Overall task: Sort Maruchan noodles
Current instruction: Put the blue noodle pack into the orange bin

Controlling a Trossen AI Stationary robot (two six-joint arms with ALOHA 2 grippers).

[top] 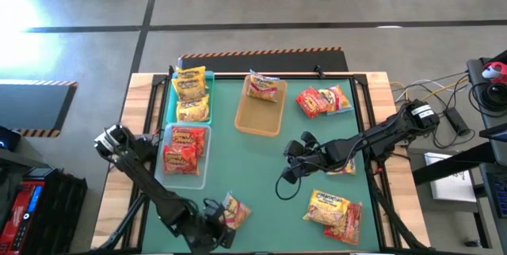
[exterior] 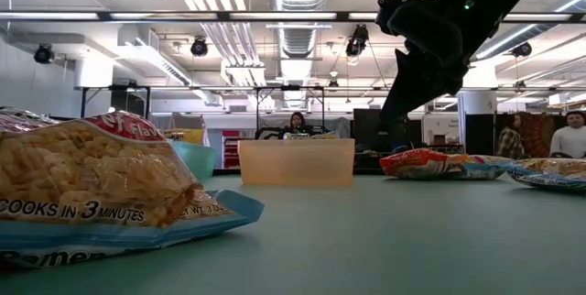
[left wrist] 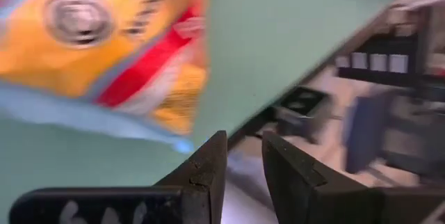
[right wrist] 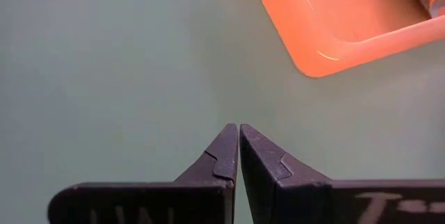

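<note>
A yellow-and-red Maruchan noodles packet (top: 235, 210) lies flat on the green table near its front edge; it fills the left of the low view (exterior: 101, 185). My left gripper (left wrist: 243, 156) hovers just short of that packet (left wrist: 104, 50), above the table's near edge, its fingers a little apart with nothing between them. My right gripper (right wrist: 238, 137) hangs shut over bare table near the middle (top: 295, 154), close to the tan tray's (right wrist: 334, 43) near corner. More packets lie in the trays and loose on the right.
A teal tray (top: 173, 100) holds yellow packets, and a clear tray (top: 203, 177) holds red ones. The tan tray (top: 257, 116) has one packet (top: 261, 86) at its far end. Loose packets lie at the far right (top: 323, 100) and near right (top: 337, 210).
</note>
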